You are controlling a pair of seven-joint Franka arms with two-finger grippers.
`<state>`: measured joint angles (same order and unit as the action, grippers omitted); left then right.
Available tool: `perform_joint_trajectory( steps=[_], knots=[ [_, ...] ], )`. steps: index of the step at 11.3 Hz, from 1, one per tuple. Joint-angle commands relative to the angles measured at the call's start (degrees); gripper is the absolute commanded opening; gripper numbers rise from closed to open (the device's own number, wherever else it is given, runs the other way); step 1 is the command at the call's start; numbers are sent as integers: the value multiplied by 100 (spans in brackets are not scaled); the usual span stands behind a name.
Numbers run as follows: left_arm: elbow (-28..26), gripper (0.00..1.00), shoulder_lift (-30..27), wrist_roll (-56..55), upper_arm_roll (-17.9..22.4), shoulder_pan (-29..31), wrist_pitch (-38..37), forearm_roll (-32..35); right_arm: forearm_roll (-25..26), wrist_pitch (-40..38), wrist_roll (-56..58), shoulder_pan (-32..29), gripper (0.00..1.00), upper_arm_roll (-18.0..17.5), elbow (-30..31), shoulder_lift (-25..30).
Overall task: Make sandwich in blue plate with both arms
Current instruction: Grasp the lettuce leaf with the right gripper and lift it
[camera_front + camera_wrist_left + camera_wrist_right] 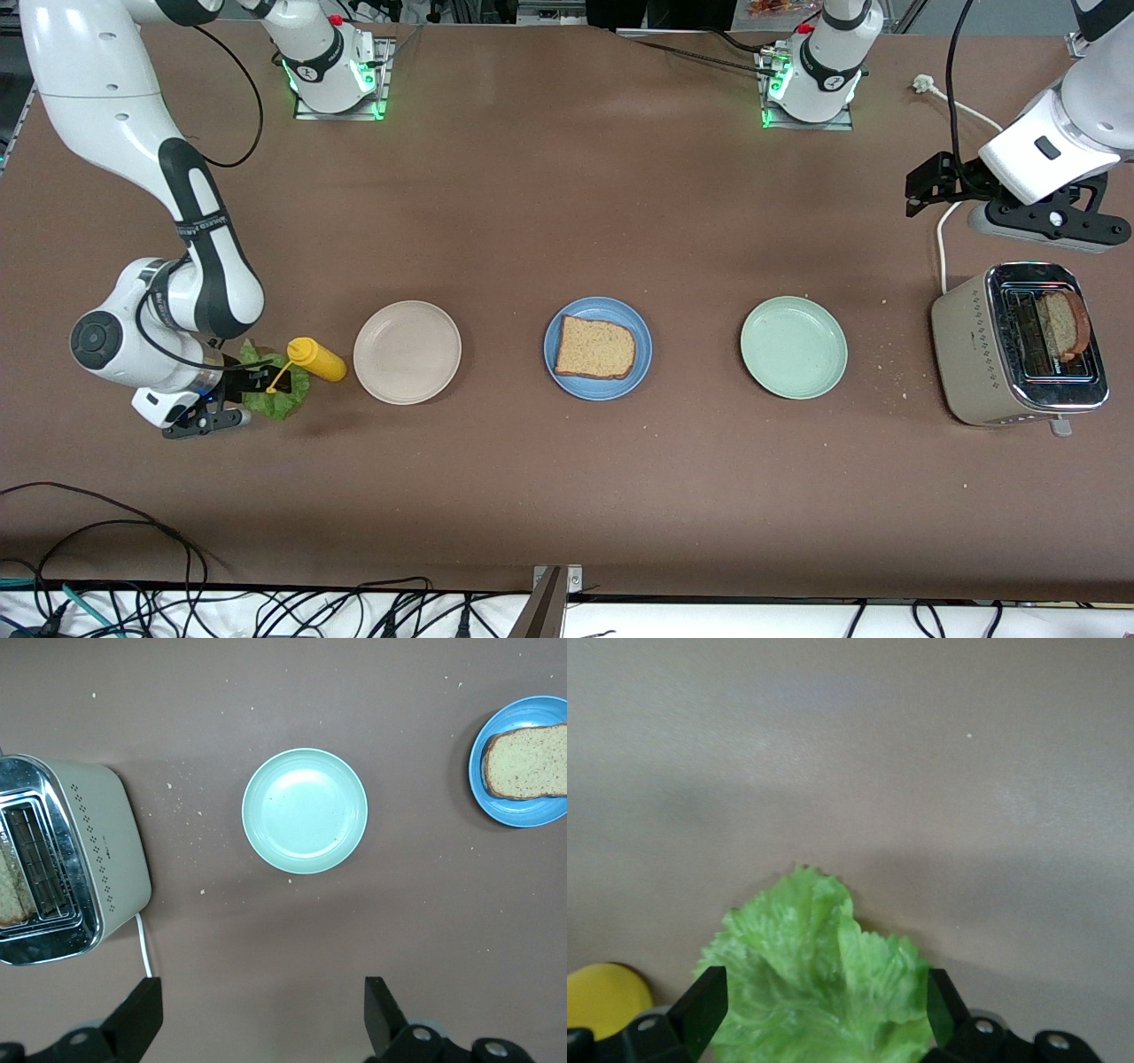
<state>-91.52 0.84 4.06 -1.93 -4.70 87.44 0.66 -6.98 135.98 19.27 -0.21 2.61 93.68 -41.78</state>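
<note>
1. At the right arm's end of the table: right gripper [819, 1014], fingers spread wide around the ruffled green lettuce leaf [819, 979], nothing clamped; closing may pinch only its edge and tear it.
2. Yellow plastic squeeze bottle [316, 359] beside the leaf: may be knocked.
3. Round blue plate [558, 330], brown bread slice [595, 348] on it, at table centre: leaf may land off the slice.
4. Left gripper [263, 1010], wide open and empty, waits over the beige toaster [966, 341].

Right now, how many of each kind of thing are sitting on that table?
Plates: 3, beige, blue, green
Bread slices: 2, one on the blue plate, one in the toaster
Lettuce leaves: 1
Yellow bottles: 1
Toasters: 1
Total: 8
</note>
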Motion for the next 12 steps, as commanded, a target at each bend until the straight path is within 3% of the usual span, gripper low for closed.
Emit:
perform_joint_trajectory(
  steps=[1, 2, 3, 12],
  knots=[
    [108, 100, 12, -28, 8, 39, -122, -57, -129, 121, 646, -163, 55, -68, 10, -50],
    [108, 100, 12, -19, 8, 39, -122, -57, -129, 95, 840, -163, 16, -68, -7, -41],
    [99, 100, 12, -19, 8, 48, -131, -57, -146, 51, 894, -154, 0, -68, 10, 20],
    [99, 100, 12, -19, 8, 48, -149, -57, -155, -1643, 842, -154, 0, -59, 98, 1293]
  ],
)
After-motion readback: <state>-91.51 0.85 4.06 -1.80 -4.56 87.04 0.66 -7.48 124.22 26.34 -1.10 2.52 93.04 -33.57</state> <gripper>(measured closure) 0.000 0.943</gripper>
